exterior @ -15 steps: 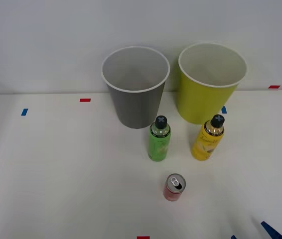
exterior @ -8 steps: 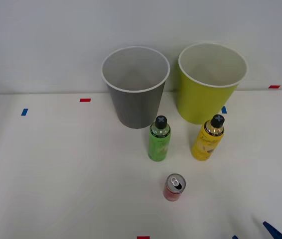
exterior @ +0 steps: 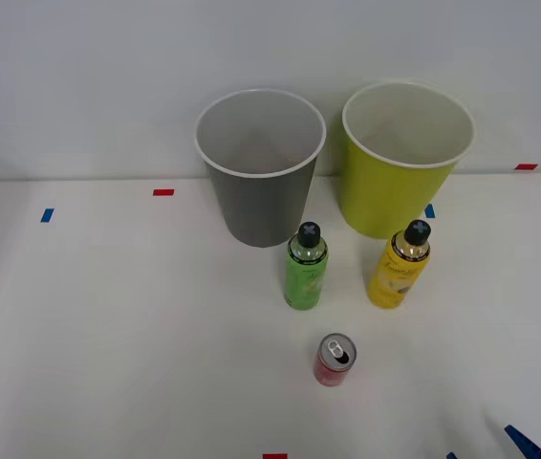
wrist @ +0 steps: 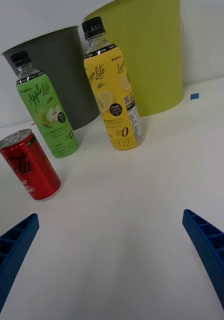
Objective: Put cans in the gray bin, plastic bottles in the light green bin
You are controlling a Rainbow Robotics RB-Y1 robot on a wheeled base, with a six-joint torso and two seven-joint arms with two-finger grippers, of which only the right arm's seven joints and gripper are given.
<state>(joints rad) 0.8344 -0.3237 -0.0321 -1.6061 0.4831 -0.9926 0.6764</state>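
Observation:
A red can (exterior: pixel 334 360) (wrist: pixel 29 165) stands upright at the table's near middle. Behind it stand a green bottle (exterior: pixel 305 268) (wrist: pixel 46 113) and, to its right, a yellow bottle (exterior: pixel 400 266) (wrist: pixel 114 93), both black-capped. The gray bin (exterior: pixel 259 165) (wrist: pixel 67 65) and the light green bin (exterior: pixel 400 158) (wrist: pixel 149 55) stand side by side at the back, pale insides showing. My right gripper (wrist: pixel 112 265) is open low over the table, nothing between its blue fingers (wrist: pixel 211 250); the fingertips (exterior: pixel 521 442) show at the front view's lower right corner.
The white table (exterior: pixel 108 335) carries small red tape marks (exterior: pixel 163 192) and blue tape marks (exterior: pixel 47 215). A plain wall rises right behind the bins.

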